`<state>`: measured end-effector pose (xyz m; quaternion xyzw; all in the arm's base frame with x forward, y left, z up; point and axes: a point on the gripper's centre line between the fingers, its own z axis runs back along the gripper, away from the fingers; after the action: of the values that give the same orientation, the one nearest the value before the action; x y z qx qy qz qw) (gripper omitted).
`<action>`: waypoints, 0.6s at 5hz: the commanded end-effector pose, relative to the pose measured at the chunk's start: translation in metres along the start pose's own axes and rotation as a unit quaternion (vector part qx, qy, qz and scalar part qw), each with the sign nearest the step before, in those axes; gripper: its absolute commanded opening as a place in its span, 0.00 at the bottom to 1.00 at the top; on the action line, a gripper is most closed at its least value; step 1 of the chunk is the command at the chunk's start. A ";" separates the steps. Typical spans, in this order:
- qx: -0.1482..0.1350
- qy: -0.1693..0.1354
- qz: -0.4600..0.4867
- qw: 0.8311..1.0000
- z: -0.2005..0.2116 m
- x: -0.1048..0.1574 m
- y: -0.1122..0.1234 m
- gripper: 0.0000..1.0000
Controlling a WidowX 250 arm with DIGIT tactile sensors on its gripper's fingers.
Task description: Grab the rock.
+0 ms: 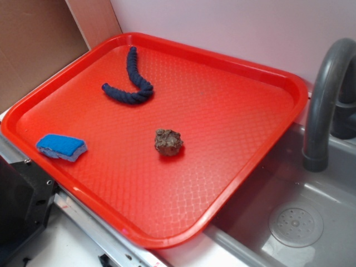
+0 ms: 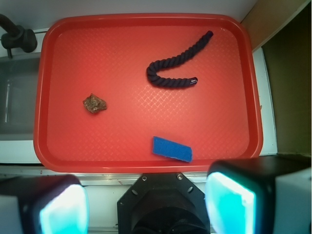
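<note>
The rock is a small lumpy brown-grey stone lying near the middle of the red tray. From the wrist view the rock lies left of centre on the tray. My gripper is open, high above the tray's near edge and over the robot's base, with nothing between its teal pads. It is far from the rock. The gripper does not show in the exterior view.
A dark blue twisted rope curls at the tray's far side, and a blue sponge lies near its left corner. A grey sink with a curved faucet sits to the right. The rope and sponge also show from the wrist.
</note>
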<state>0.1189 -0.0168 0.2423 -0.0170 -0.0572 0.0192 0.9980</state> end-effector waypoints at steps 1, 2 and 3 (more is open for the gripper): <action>0.000 0.000 0.000 1.000 0.000 0.000 0.000 1.00; 0.022 -0.046 -0.128 0.991 -0.002 0.007 -0.019 1.00; 0.022 -0.062 -0.251 0.966 -0.009 0.013 -0.040 1.00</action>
<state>0.1349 -0.0544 0.2310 0.0243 -0.1090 -0.2308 0.9666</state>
